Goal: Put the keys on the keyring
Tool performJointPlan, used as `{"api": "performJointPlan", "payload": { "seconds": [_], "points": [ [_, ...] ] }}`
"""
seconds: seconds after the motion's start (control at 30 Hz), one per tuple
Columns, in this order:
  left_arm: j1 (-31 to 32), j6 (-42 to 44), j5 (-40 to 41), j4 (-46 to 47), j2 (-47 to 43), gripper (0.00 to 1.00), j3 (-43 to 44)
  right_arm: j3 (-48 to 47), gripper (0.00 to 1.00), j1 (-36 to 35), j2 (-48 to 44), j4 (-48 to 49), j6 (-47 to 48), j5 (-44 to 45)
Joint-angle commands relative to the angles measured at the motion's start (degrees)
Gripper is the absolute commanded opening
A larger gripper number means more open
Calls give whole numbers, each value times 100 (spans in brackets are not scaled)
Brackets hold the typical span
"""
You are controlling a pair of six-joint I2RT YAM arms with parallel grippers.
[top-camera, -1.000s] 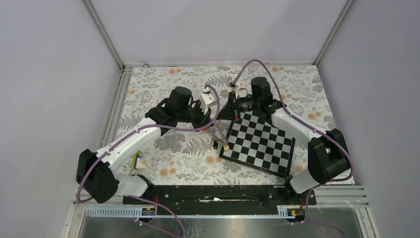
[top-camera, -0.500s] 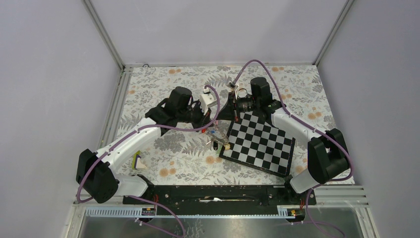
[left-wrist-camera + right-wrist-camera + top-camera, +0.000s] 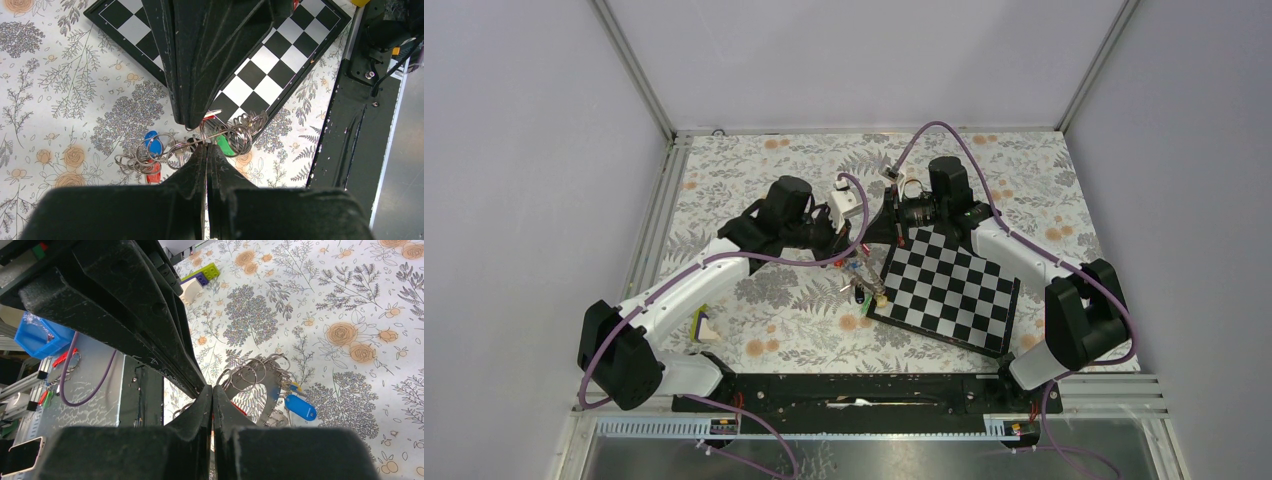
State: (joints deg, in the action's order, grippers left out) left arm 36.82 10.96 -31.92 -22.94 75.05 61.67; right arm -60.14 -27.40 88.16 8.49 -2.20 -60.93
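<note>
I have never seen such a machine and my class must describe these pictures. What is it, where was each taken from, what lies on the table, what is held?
Two robot arms, left and right, are bolted to a table. One camera looks down from above; one sits on each wrist. On it lie a chessboard and a toy brick. The left gripper and right gripper, both shut, meet tip to tip at the bunch of keys; the left seems to pinch it.
</note>
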Motion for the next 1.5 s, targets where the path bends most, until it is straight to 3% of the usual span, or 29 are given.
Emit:
{"api": "performJointPlan", "payload": {
  "seconds": [0.0,0.4,0.63,1.0,1.23,1.47],
  "points": [
    [21,56,-180,475,-223,0,62,-92,0,-68,-54,73,101,-68],
    [16,128,-79,475,-244,0,-11,-239,0,464,-646,-331,444,134],
    [18,118,-14,435,-252,0,85,-257,0,569,-1027,-1228,1336,156],
    [13,99,-44,299,-189,0,327,50,0,569,-994,-1220,1830,-148],
    [18,38,-137,439,-220,0,229,51,0,569,-988,-1108,1596,-136],
    [10,-115,-245,571,-192,0,241,428,0,560,-914,156,465,-284]
  ]
}}
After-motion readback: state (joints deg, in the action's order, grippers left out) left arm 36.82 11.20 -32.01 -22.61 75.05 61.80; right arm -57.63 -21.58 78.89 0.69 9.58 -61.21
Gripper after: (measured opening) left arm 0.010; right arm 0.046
